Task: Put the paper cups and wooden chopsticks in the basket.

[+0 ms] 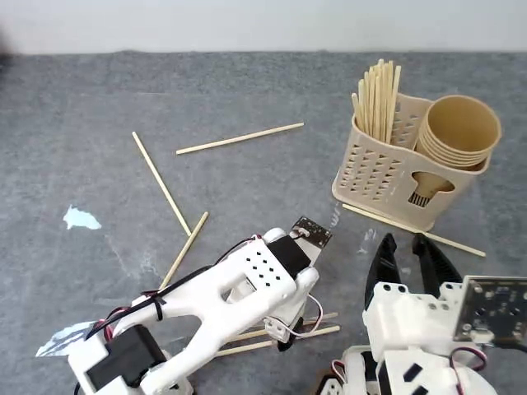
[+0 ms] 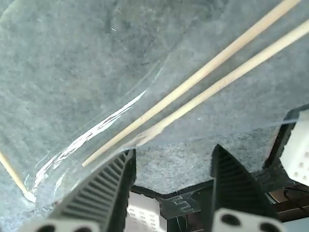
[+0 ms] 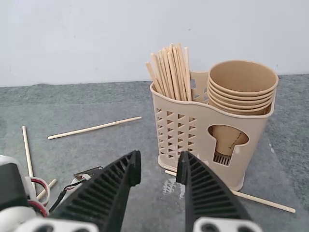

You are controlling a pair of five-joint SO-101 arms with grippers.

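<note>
Standing at the upper right of the high view, the basket [image 1: 370,173] holds a bundle of chopsticks [image 1: 377,99] and stacked cups [image 1: 458,127]. Loose sticks [image 1: 239,138] lie across the grey mat [image 1: 82,123], one just before the basket. At lower right the right gripper [image 1: 403,240] is spread, empty.

In the left wrist view the left gripper [image 2: 172,152] gapes, grasping nothing, two sticks [image 2: 217,72] lying just beyond its tips.

In the right wrist view the right gripper's fingers are slightly parted, with the basket right of centre.
</note>
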